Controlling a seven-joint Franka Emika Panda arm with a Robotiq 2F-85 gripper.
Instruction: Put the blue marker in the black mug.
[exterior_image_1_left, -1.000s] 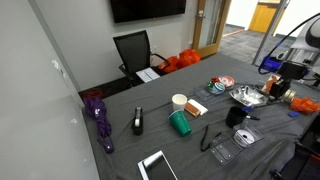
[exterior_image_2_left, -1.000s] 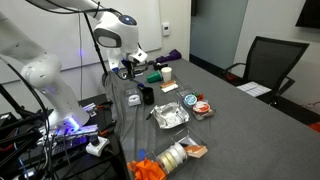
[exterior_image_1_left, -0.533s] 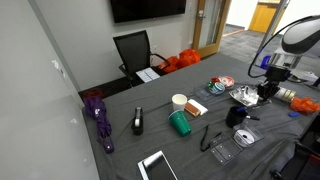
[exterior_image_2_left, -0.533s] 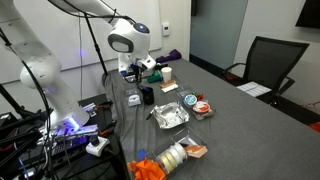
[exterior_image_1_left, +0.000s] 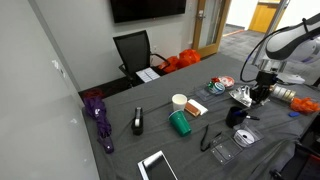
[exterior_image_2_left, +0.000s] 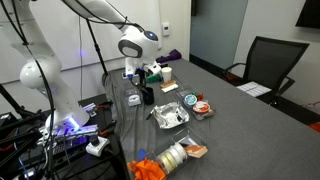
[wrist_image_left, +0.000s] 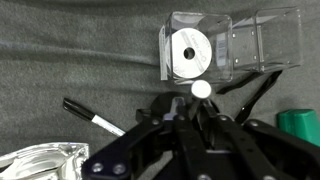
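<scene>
Poised over the grey table (exterior_image_1_left: 155, 115), gripper (exterior_image_1_left: 260, 97) upper right of the black mug (exterior_image_1_left: 236, 115), jaws slightly open, any hold impossible to tell; in the wrist view, left of the claw, dark-capped marker (wrist_image_left: 95, 117), possibly the blue one, slanting upper left to lower right

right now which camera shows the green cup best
The exterior view where the green cup lies whole and unblocked. In an exterior view the cup looks small among clutter; the wrist view catches only its edge at the frame's right.
</scene>
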